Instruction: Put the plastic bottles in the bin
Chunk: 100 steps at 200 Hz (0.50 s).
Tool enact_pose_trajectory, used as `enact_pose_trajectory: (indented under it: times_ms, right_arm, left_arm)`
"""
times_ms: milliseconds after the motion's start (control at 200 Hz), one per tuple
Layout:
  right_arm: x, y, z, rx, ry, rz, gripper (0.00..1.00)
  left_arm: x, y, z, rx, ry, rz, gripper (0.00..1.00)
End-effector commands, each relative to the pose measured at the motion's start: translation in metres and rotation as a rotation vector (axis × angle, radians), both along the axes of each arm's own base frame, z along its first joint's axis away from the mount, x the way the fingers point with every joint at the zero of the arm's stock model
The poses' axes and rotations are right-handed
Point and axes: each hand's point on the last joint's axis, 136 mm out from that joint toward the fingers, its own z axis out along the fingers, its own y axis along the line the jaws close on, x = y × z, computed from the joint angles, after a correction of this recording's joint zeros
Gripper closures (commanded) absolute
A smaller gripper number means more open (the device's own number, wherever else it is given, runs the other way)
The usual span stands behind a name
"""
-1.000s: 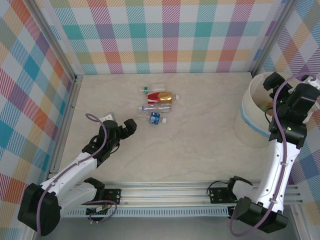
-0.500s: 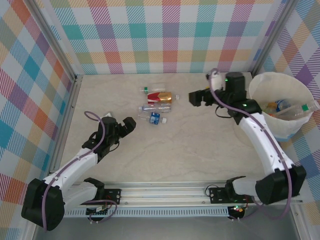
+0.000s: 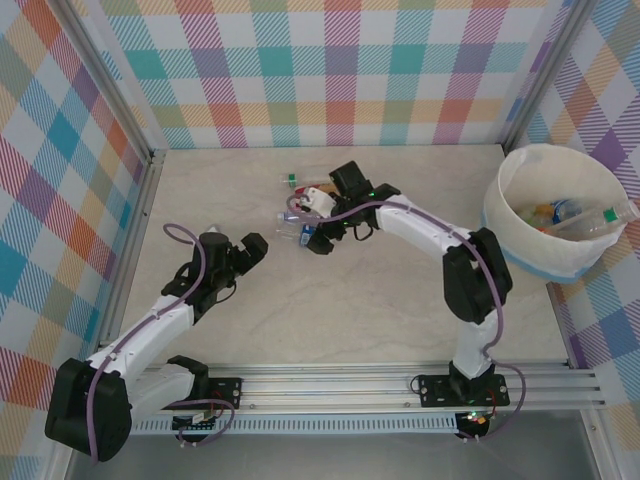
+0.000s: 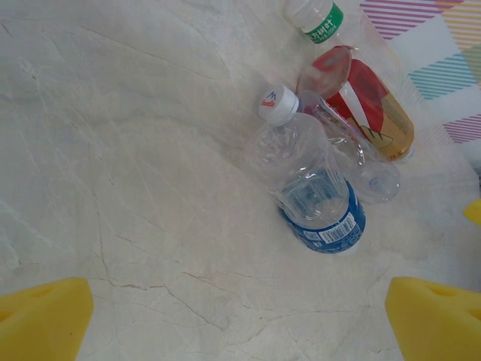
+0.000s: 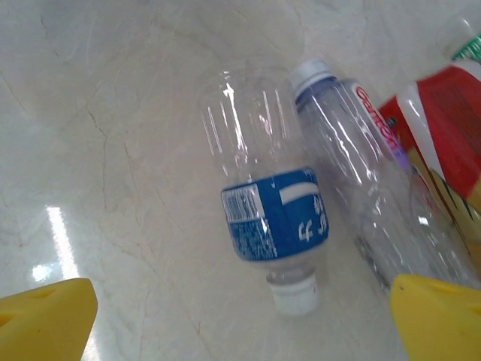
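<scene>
Item: blue-labelled bottle (image 5: pixel 274 218), lying among three more, well left of the bin (image 3: pixel 515 250) (others already inside). The right gripper (image 3: pixel 322 238) is spread wide above it, apparently for pickup. The left gripper (image 3: pixel 248 252), farther left, is equally wide and empty.

from above you can't see most of the bottle cluster (image 3: pixel 290 215) near the table's (image 3: pixel 380 300) far edge, the right arm (image 3: pixel 400 215) covers it. red-label bottle (image 5: pixel 440 128) is cut by the right wrist view's edge. bottles (image 3: pixel 572 222) in the bin (image 3: pixel 520 258) are too small to count.
</scene>
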Motion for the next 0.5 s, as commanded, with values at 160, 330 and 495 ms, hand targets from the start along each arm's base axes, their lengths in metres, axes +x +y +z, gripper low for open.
enact_pose_trajectory:
  times_ms: [160,330,495]
  right_arm:
    - [0.021,0.05,-0.04,-0.11,-0.176,0.192,0.0]
    - [0.048,0.059,-0.067,-0.183,-0.273,0.153,0.09]
    - [0.043,0.068,-0.091,-0.247,-0.344,0.212,0.22]
  left_arm:
    - [-0.006,0.011,0.0,-0.019,0.02,0.041,0.0]
    - [-0.006,0.013,-0.001,-0.019,0.023,0.044,0.0]
    - [-0.006,0.013,-0.005,-0.016,0.033,0.043,0.0]
